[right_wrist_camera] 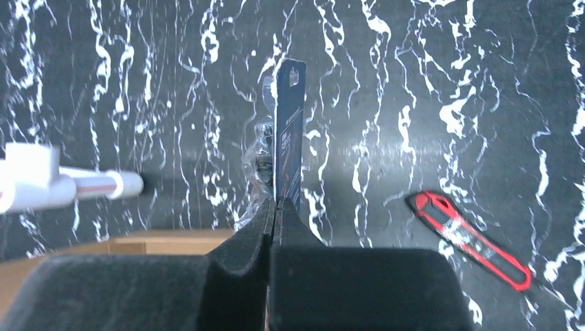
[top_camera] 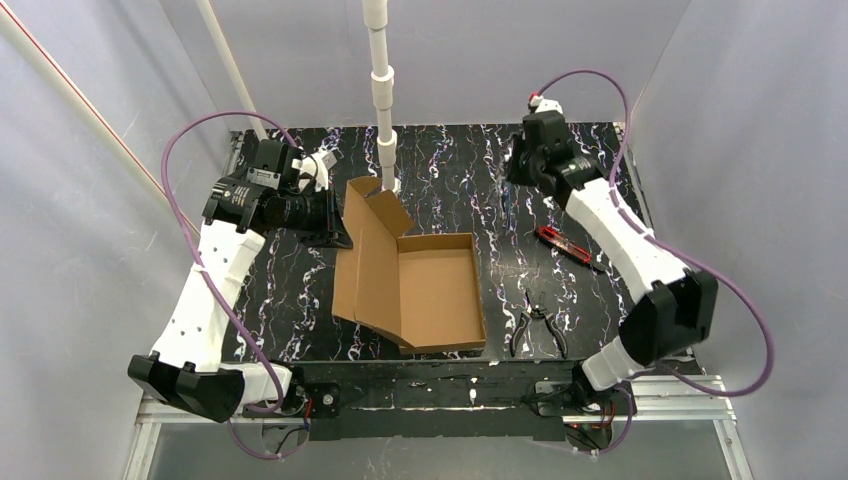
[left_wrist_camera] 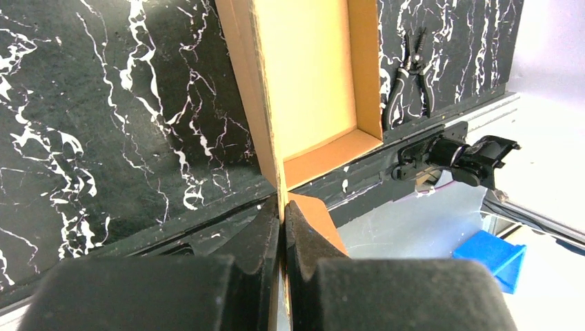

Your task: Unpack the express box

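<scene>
Fingers of the left gripper (left_wrist_camera: 281, 215) were pressed together on the free edge of the lid (top_camera: 362, 250), with only the thickness of the cardboard between the two black pads. That lid belonged to the cardboard box (top_camera: 440, 290), which sat a little left of the middle of the table (top_camera: 460, 170), its near side close to the near edge. The tray of the box lay flat on the table. The lid rose from the tray's left side, tilted outward to the left and held up by the left gripper.

The right gripper (right_wrist_camera: 274, 210) hung over the far right part of the table, well apart from the box. Its fingers were closed on the upper end of a blister pack (right_wrist_camera: 290, 131), a blue card seen edge-on with a clear plastic bubble on its left face. The pack hung down from the pads, above the table top.

A red and black knife (top_camera: 567, 248) lay on the table to the right of the box. A pair of pliers (top_camera: 537, 325) with dark handles lay near the table's near edge, just beside the box's right front corner, handles spread toward the arms. A white pole (top_camera: 383, 90) came down from above to a point just behind the far end of the lid; whether it touched the cardboard could not be told.
</scene>
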